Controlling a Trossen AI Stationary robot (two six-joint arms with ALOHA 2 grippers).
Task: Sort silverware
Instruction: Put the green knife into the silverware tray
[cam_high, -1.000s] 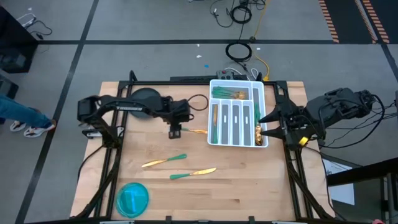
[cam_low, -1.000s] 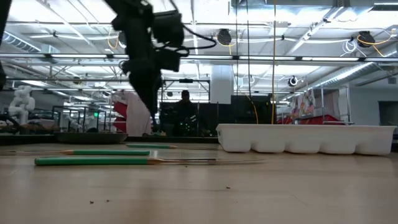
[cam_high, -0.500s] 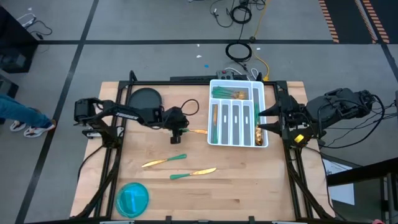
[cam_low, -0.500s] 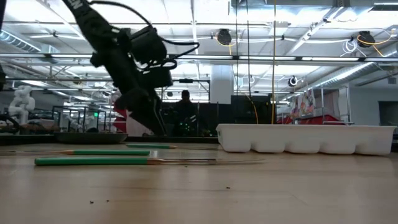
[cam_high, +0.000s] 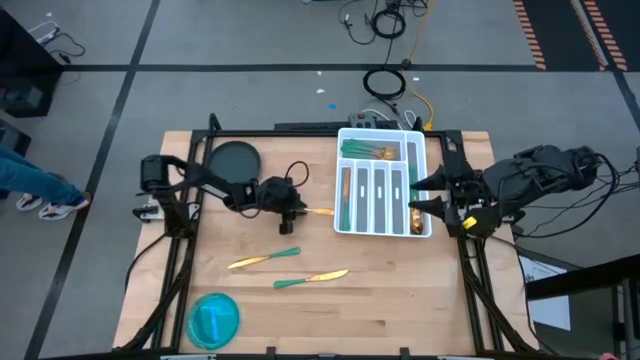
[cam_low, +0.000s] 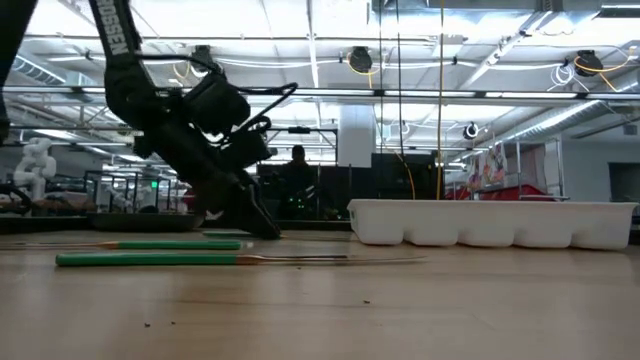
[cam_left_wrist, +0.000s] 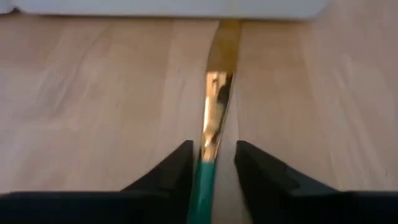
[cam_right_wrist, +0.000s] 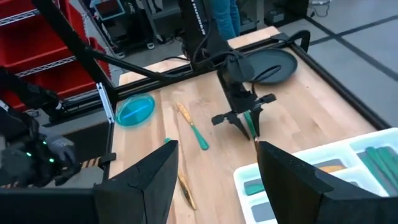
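Note:
A knife with a gold blade (cam_left_wrist: 214, 106) and a teal handle (cam_left_wrist: 203, 183) lies flat on the wooden table, its blade tip toward the white divided tray (cam_high: 337, 214). My left gripper (cam_left_wrist: 212, 149) is down at the table and open, one finger on each side of the handle where it meets the blade; the high view shows it as well (cam_high: 298, 210). Two more pieces of silverware (cam_high: 264, 258) (cam_high: 311, 277) lie nearer the front edge. More silverware (cam_high: 370, 151) lies in the tray. My right gripper (cam_high: 425, 195) hangs open, high over the tray's right rim. My left gripper comes slanting down from the table's left, its fingers lying along the knife. They stand on either side of the handle's blade end (cam_left_wrist: 205, 169). The knife lies flat on the table. Whether a finger touches the handle I cannot tell.
A dark round plate (cam_high: 233, 158) sits at the far left, behind my left arm. A teal bowl (cam_high: 213, 319) is at the near left corner. The low view shows the tray's wall (cam_low: 490, 222) and two green handles (cam_low: 150, 258) lying on the table.
My left gripper has come down from well above the table to the tabletop at the knife. It has tipped from pointing steeply down to slanting forward toward the tray. The knife and the other silverware have stayed where they were.

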